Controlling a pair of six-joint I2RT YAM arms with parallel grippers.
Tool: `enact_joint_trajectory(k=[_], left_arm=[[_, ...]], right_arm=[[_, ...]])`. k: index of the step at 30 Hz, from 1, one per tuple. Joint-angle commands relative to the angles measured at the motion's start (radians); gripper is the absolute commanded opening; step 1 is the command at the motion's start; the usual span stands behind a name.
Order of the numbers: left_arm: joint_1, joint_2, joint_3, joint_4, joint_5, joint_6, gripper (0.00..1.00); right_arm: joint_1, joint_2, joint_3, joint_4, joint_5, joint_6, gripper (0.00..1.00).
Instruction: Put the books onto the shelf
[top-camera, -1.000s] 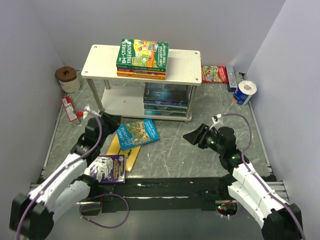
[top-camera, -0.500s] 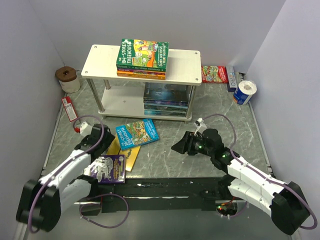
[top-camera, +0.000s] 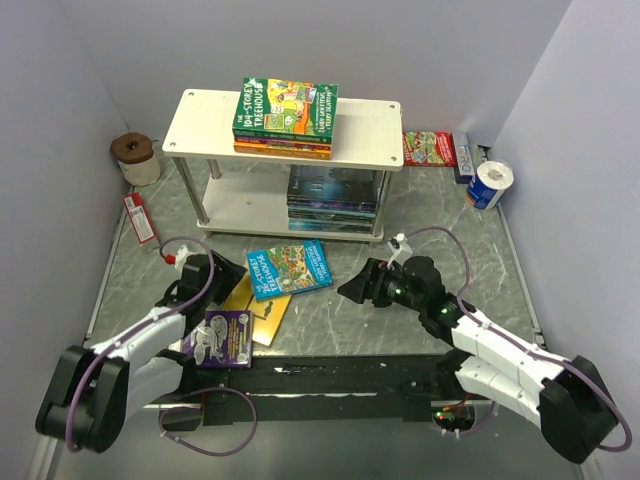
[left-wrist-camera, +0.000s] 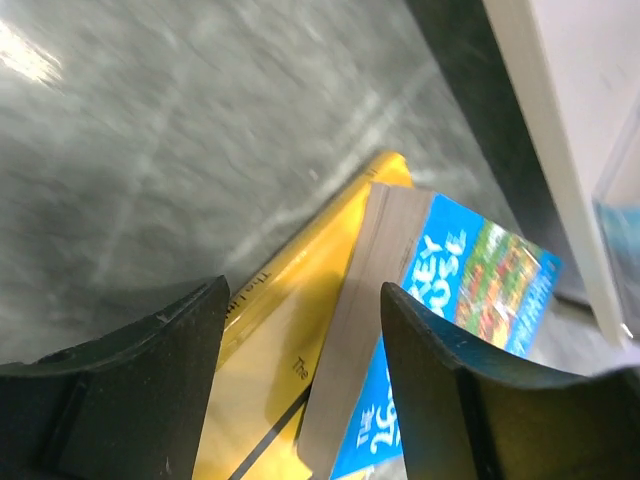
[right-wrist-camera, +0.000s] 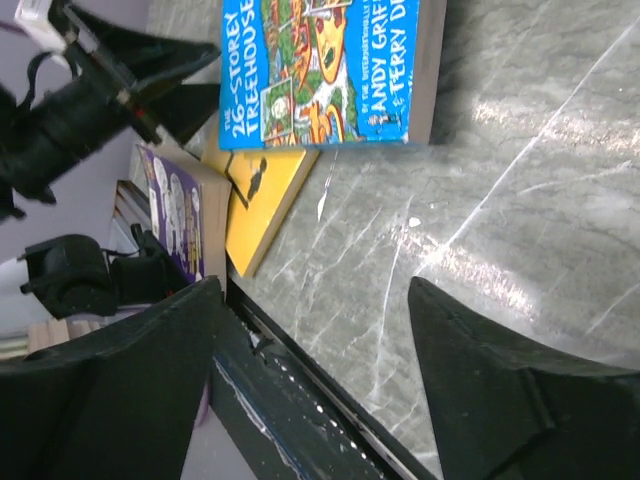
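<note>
Two stacks of books already sit on the shelf (top-camera: 370, 125), one (top-camera: 285, 115) on top and one (top-camera: 333, 200) below, while the blue book (top-camera: 289, 269), yellow book (top-camera: 266, 320) and purple book (top-camera: 220, 338) remain on the desk (top-camera: 400, 230) between the left claw (top-camera: 232, 272) and right claw (top-camera: 348, 291), both open and empty.

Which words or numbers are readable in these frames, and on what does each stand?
"104-STOREY TREEHOUSE": green book on the shelf top.
"26-STOREY TREEHOUSE", "ANDY GRIFF", "TERRY D" (names cut off by the frame edge): blue book on the table.
"The" (rest hidden): yellow book, near its spine.
Purple book, red packet, lower stack: too small to read.
</note>
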Motion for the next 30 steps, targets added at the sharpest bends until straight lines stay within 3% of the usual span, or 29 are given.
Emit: enact_joint_trajectory(k=[1, 8, 13, 20, 23, 26, 30], left_arm=[[-0.007, -0.079, -0.066, 0.158, 0.178, 0.011, 0.67], [-0.019, 0.005, -0.048, 0.186, 0.276, 0.062, 0.61], [-0.045, 0.039, -0.031, 0.183, 0.276, 0.074, 0.60], [-0.067, 0.067, -0.014, 0.179, 0.270, 0.074, 0.59], [-0.076, 0.073, -0.022, 0.177, 0.263, 0.076, 0.58], [-0.085, 0.074, -0.033, 0.188, 0.250, 0.073, 0.58], [-0.094, 0.087, -0.027, 0.182, 0.249, 0.074, 0.58]], right_arm=[[0.006, 0.110, 0.010, 0.135, 0.021, 0.031, 0.86], [0.005, 0.348, 0.117, 0.171, 0.101, 0.042, 0.88], [0.003, 0.523, 0.195, 0.188, 0.069, 0.027, 0.89], [-0.002, 0.641, 0.150, 0.280, 0.020, 0.073, 0.90], [-0.012, 0.698, 0.073, 0.393, -0.029, 0.103, 0.90], [-0.028, 0.791, -0.019, 0.678, -0.115, 0.167, 0.86], [-0.048, 0.975, -0.080, 1.116, -0.279, 0.293, 0.71]])
